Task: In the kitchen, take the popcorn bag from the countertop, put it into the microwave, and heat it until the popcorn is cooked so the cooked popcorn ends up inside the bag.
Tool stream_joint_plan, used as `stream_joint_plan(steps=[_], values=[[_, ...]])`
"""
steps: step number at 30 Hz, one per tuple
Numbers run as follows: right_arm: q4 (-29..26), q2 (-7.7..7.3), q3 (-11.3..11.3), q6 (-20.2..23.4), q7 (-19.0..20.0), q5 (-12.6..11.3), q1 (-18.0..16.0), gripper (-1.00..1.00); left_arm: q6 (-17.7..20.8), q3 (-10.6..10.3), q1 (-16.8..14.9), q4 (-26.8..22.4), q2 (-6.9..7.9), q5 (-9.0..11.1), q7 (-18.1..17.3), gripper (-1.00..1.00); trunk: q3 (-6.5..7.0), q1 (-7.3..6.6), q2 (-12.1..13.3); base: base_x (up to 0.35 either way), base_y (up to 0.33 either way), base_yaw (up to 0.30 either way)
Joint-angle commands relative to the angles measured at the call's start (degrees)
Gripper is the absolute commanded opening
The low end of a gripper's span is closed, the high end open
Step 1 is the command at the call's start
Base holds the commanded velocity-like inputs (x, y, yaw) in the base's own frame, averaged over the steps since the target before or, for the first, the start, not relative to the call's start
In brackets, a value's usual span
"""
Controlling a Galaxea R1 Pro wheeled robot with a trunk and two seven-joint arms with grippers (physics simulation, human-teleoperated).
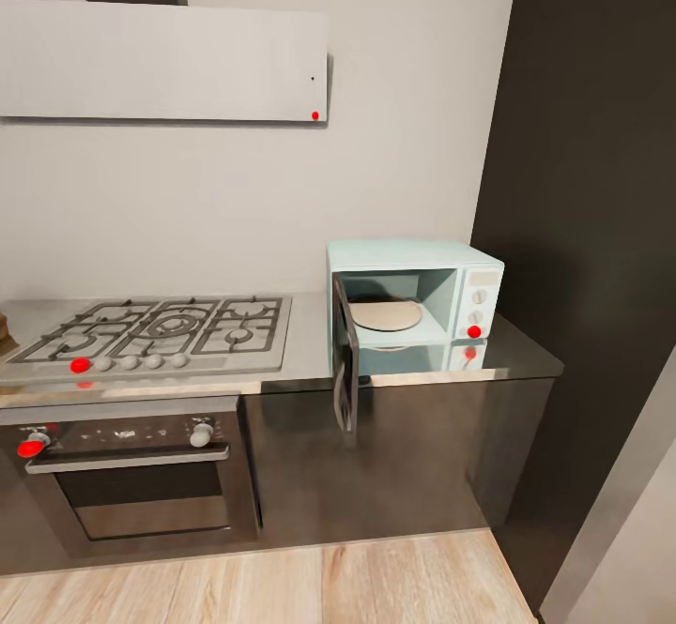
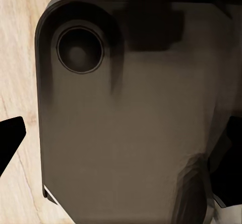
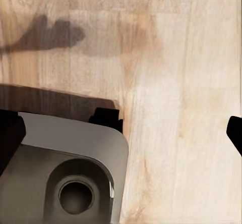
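Looking down the two arms first, both wrist views show the pale wooden plank floor (image 3: 181,133) and the robot's own dark grey rounded base (image 2: 131,133). The left gripper (image 2: 121,143) has its black fingertips far apart at the two sides of its view, so its jaws are wide open and hold nothing. The right gripper (image 3: 121,133) is the same: black fingertips spread wide, with nothing between them.

A little farther off, in the head view, are the dark cabinet fronts (image 1: 413,455) and the black built-in oven with a steel handle (image 1: 131,474). Above them runs the long grey shiny steel countertop (image 1: 310,347). The grated gas hob with round knobs (image 1: 160,328) sits toward its left end.

Near the countertop's right end, back by the wall, stands the pale mint-blue boxy microwave (image 1: 413,258). Its dark glass door (image 1: 344,361) hangs open and pokes out past the countertop's front edge. Inside is a round beige turntable plate (image 1: 385,314) with nothing on it.

I cannot find the popcorn bag. A small brown bit shows at the far left edge of the countertop, but it is too small to tell what it is.

I think the microwave is ready and the bag is not yet picked up. The next move calls for turning or rolling left along the countertop to find the bag, then raising an open gripper to grab it.
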Motion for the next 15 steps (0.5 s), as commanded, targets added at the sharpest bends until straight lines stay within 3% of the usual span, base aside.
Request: stream_joint_plan(steps=[1, 6, 9, 15], values=[[0.19, 0.03, 0.10, -0.35, -0.71, 0.41, -0.08, 1.00, -0.37, 0.01, 0.02, -0.08, -0.01, 0.42, -0.01, 1.00, -0.05, 0.00, -0.03, 0.000, 0.000, 0.000], [0.19, -0.01, 0.02, -0.29, -3.90, 0.19, -0.07, 1.00, -4.15, 0.02, 0.02, 0.06, 0.03, 1.52, 0.07, 1.00, 0.01, 0.00, -0.03, 0.000, 0.000, 0.100], [0.19, 0.02, -0.01, -0.37, -4.15, 0.08, -0.07, 1.00, -4.47, 0.01, 0.02, 0.08, 0.08, 3.23, 0.08, 1.00, 0.10, 0.00, -0.03, 0.000, 0.000, 0.244], [0.19, 0.02, -0.01, -0.38, -4.17, 0.06, -0.07, 1.00, -4.48, 0.01, 0.02, 0.14, 0.01, 3.38, 0.08, 1.00, 0.29, 0.00, -0.03, 0.000, 0.000, 0.254]])
